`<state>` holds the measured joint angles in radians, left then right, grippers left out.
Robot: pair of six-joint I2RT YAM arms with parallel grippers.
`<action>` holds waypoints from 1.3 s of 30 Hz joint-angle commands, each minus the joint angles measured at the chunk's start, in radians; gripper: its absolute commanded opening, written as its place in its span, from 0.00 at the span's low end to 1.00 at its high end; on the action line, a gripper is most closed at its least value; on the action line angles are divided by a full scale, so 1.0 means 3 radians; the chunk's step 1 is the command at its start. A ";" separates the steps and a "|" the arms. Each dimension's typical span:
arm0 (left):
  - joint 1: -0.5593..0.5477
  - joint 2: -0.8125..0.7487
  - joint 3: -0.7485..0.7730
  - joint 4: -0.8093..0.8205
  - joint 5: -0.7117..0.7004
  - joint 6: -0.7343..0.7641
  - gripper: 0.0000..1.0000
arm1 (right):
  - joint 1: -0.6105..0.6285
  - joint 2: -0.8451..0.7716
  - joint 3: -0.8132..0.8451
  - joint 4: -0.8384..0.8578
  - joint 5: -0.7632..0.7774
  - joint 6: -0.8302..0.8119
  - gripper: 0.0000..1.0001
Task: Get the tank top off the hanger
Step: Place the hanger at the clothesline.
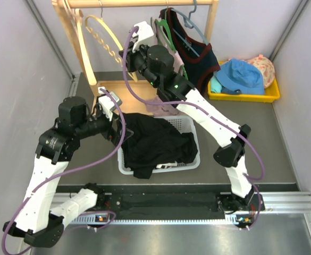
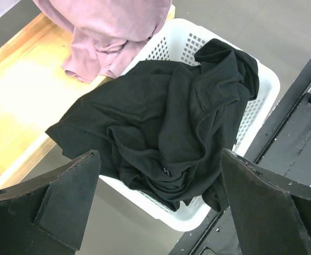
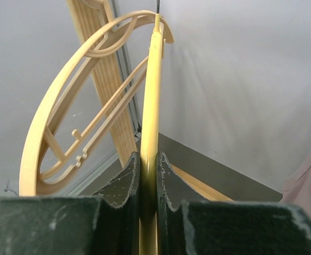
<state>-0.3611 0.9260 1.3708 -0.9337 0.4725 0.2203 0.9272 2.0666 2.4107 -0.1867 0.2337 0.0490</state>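
The right gripper (image 3: 147, 159) is clenched on a pale yellow plastic hanger (image 3: 151, 79). The left gripper (image 2: 159, 154) hangs released over a crumpled black garment (image 2: 155, 117) in the white plastic basket (image 2: 271, 85).

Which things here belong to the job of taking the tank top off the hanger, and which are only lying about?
Job: cream hanger, held by the shut right gripper; black garment in the white basket; open left gripper above it.
Lying about: pink garment; yellow bin; blue hat.
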 commanded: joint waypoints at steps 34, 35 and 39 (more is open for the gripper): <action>0.0017 0.0104 0.0196 0.0239 0.0102 -0.0075 0.99 | -0.0769 -0.1970 -0.1864 -0.0344 -0.0518 -0.0117 0.61; 0.0017 0.0109 0.0191 0.0239 0.0112 -0.0085 0.99 | -0.0769 -0.1980 -0.1894 -0.0334 -0.0503 -0.0133 0.61; 0.0017 0.0134 0.0206 0.0249 0.0148 -0.0095 0.99 | -0.0769 -0.2036 -0.2022 -0.0334 -0.0447 -0.0239 0.61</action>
<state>-0.3599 0.9604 1.3937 -0.9100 0.4866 0.2070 0.7040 1.4933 1.8118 -0.3046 0.0681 0.0257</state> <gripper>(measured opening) 0.987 0.611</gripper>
